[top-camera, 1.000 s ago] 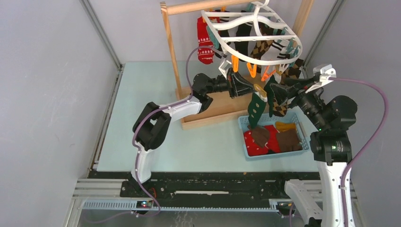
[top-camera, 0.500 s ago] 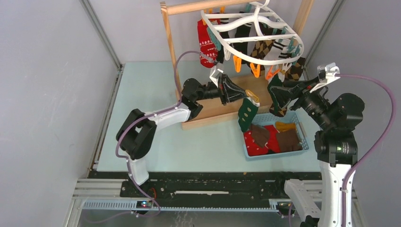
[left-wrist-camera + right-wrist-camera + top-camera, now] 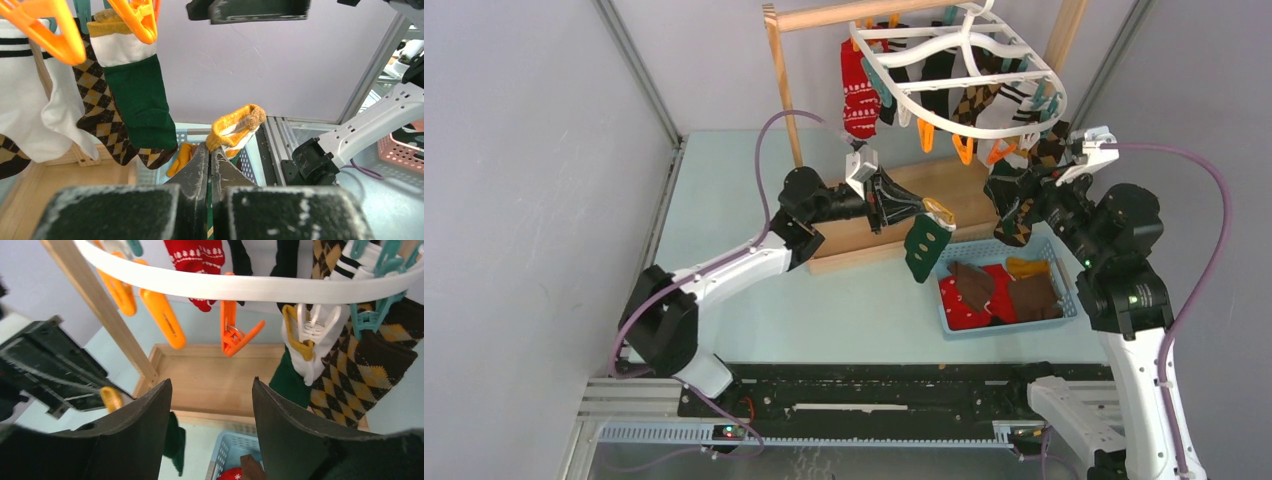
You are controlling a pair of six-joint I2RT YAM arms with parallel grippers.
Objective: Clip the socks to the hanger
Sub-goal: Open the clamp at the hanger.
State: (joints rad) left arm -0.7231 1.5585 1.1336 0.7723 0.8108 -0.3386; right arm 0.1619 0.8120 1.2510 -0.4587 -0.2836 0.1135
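The white oval hanger (image 3: 969, 128) hangs from the wooden rack with teal and orange clips; its rim also crosses the right wrist view (image 3: 240, 287). Several socks hang clipped: red, white, argyle and a dark green one (image 3: 142, 102). My left gripper (image 3: 916, 209) is shut on a dark green sock with a yellow cuff (image 3: 924, 245), held in the air left of the basket; the cuff (image 3: 237, 125) shows above the fingertips in the left wrist view. My right gripper (image 3: 1009, 190) is open and empty under the hanger's right rim, below an open orange clip (image 3: 237, 337).
A blue basket (image 3: 1049, 245) on the table at the right holds red and brown socks. The wooden rack's base (image 3: 894, 235) and left post (image 3: 784, 100) stand behind my left gripper. Grey walls close both sides.
My left arm has pulled back left and toward the near side, carrying the green sock away from the hanger. My right gripper has stayed under the hanger's rim, open.
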